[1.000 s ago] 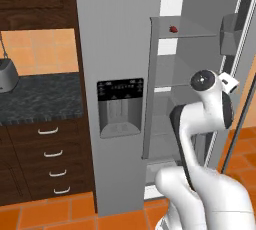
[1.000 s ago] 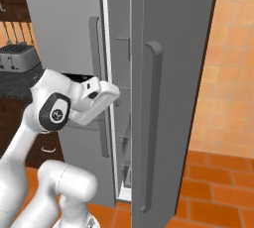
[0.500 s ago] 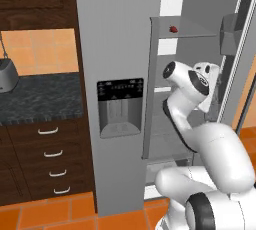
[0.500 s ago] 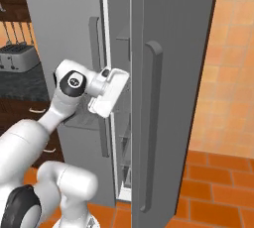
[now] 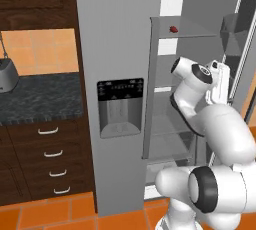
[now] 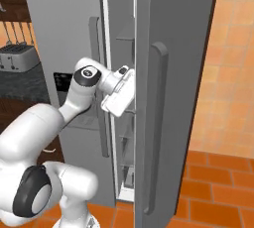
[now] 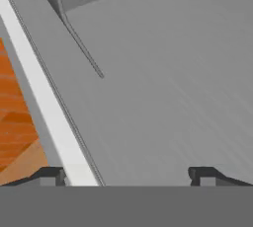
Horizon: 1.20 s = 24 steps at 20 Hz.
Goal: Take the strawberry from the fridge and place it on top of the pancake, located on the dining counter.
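Note:
The grey fridge [image 5: 115, 49] stands with its right door [image 6: 173, 98] swung open. A tiny dark-red strawberry [image 5: 173, 29] lies on an upper glass shelf inside. My gripper [image 5: 222, 79] is lower than the strawberry and to its right, close to the inner face of the open door. From the right base view the hand [image 6: 120, 95] reaches into the gap between the doors. In the hand view the gripper [image 7: 127, 175] is open, its two fingertips [image 7: 202, 173] wide apart with nothing between them, facing a grey panel. The pancake and the dining counter are out of view.
The black dispenser panel [image 5: 120, 106] sits on the shut left door. A dark speckled countertop [image 5: 40, 99] over drawers lies to the left, with a toaster [image 6: 17, 56] on it. Glass shelves [image 5: 170, 124] fill the fridge below the strawberry. Orange floor tiles [image 6: 218, 182] lie to the right.
The arm has swung and the hand has moved forward into the fridge opening beside the open door. The jaws have stayed open.

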{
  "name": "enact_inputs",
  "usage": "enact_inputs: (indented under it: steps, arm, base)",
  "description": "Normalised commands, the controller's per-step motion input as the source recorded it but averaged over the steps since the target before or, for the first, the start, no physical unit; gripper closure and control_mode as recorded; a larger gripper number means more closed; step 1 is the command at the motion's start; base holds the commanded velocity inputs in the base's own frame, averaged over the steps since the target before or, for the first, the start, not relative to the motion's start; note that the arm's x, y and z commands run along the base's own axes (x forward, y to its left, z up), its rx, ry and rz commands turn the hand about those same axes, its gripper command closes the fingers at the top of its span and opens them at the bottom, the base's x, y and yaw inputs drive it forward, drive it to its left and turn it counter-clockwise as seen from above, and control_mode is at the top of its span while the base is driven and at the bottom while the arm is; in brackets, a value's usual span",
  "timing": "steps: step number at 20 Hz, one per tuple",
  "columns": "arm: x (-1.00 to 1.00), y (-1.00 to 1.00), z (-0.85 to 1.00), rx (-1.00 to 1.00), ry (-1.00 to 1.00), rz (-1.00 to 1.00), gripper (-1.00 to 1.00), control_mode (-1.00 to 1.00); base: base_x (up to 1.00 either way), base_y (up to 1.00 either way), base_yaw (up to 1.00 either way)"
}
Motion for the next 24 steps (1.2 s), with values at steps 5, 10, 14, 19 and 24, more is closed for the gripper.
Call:
enact_inputs:
  steps: [5, 10, 14, 19, 24]
  arm:
    - [-0.85, -0.91, 0.00, 0.00, 0.31, -0.01, -1.00, -1.00]
    - [-0.30, -0.84, 0.00, 0.00, 0.29, 0.00, -1.00, -1.00]
    - [-0.30, -0.04, 0.11, -0.04, 0.05, 0.03, -1.00, -1.00]
    - [-0.08, 0.98, 0.02, -0.04, -0.08, 0.00, -1.00, -1.00]
    - [0.00, 1.00, -0.07, 0.11, -0.33, -0.10, -1.00, -1.00]
  base:
    - [0.00, 0.00, 0.00]
    - [0.00, 0.00, 0.00]
    - [0.00, 0.00, 0.00]
    - [0.00, 0.00, 0.00]
    - [0.00, 0.00, 0.00]
